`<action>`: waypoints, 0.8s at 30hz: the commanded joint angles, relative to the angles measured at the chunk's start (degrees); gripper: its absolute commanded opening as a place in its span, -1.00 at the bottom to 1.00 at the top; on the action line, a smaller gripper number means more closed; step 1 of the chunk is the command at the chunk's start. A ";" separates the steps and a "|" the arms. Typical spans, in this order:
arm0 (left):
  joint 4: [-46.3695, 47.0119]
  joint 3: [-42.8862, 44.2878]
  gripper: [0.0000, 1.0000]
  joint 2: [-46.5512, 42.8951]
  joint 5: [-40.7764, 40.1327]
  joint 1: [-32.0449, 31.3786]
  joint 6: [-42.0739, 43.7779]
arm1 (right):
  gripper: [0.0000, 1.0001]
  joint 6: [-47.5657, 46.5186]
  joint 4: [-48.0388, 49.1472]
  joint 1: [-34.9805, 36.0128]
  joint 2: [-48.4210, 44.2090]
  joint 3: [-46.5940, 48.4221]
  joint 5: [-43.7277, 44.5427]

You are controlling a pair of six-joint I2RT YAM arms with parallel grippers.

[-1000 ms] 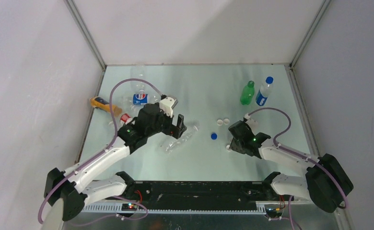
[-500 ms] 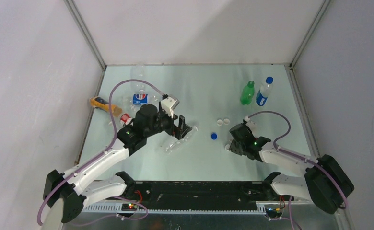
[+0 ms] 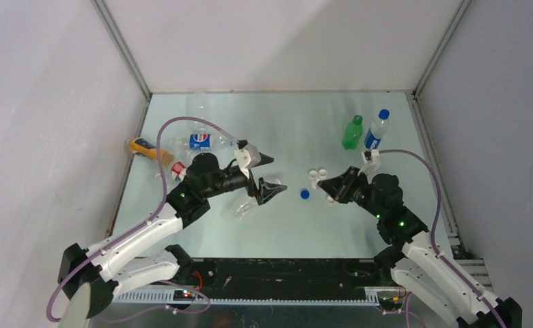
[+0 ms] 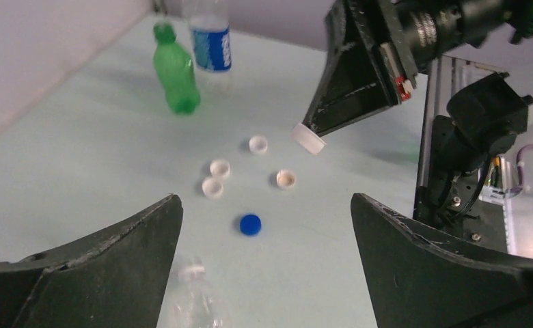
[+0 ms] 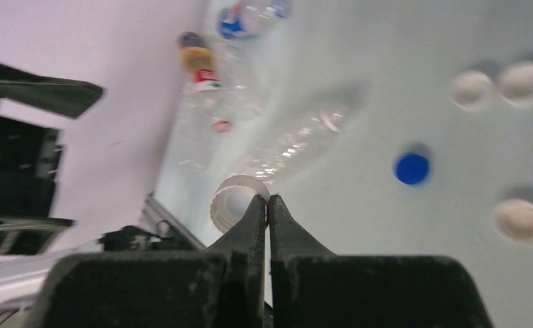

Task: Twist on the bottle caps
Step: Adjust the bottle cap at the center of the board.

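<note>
The right gripper [image 5: 267, 207] has its fingers clamped together on the rim of a white cap [image 5: 231, 203], held up off the table [image 3: 284, 123], ready, I'd say, for the left gripper. The left gripper [image 3: 268, 172] hangs with fingers wide apart over the clear bottle [image 4: 195, 290] lying on its side, likely to take the white cap.

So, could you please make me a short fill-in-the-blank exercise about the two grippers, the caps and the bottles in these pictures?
1. The right gripper is shut on a ___ cap.
2. The left gripper is ___.
3. The clear bottle below the left gripper lies on its ___.
4. The loose cap nearest the left gripper is ___.
Missing words: white; open; side; blue.
</note>
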 commanded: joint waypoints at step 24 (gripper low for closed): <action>17.06 5.19 0.33 5.89 11.49 -10.65 20.68 | -1.00 5.64 31.22 -1.94 3.83 7.54 -33.81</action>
